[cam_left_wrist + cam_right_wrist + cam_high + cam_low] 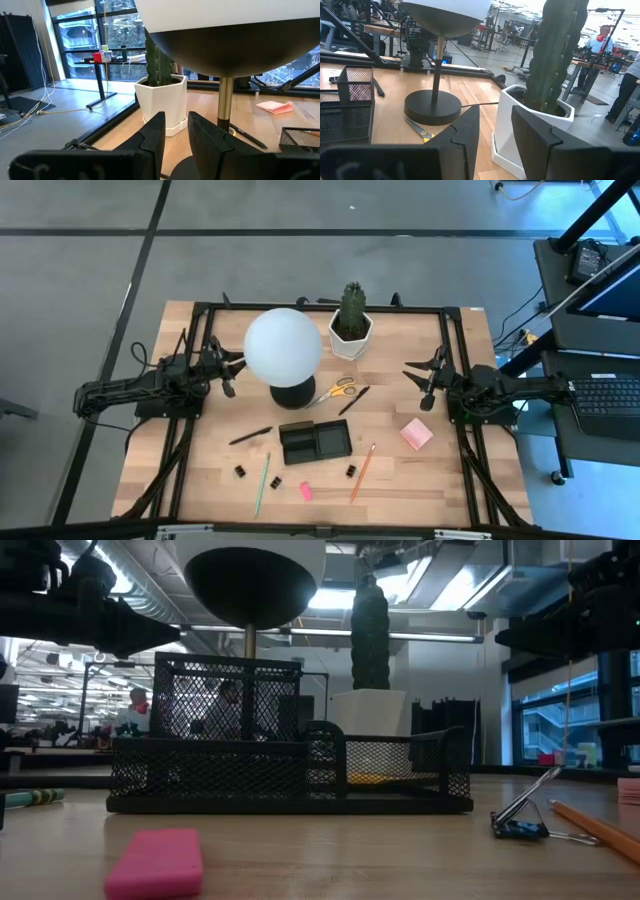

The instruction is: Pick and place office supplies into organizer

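The black mesh organizer (314,441) (290,775) sits at the table's middle, near the front. Around it lie yellow-handled scissors (335,389), two black pens (354,400) (250,436), a green pencil (262,483), an orange pencil (362,472), a pink sticky-note pad (417,434), a pink eraser (306,491) (155,862) and three small binder clips (240,471) (275,481) (351,471). My left gripper (228,372) (176,120) hangs level at the left, open and empty. My right gripper (425,380) (495,112) hangs level at the right, also open and empty.
A white globe lamp (283,347) on a round black base stands between the grippers, just behind the organizer. A potted cactus (351,320) in a white pot stands at the far middle. Black frame rails (455,380) run along the table's edges. People show in the room beyond.
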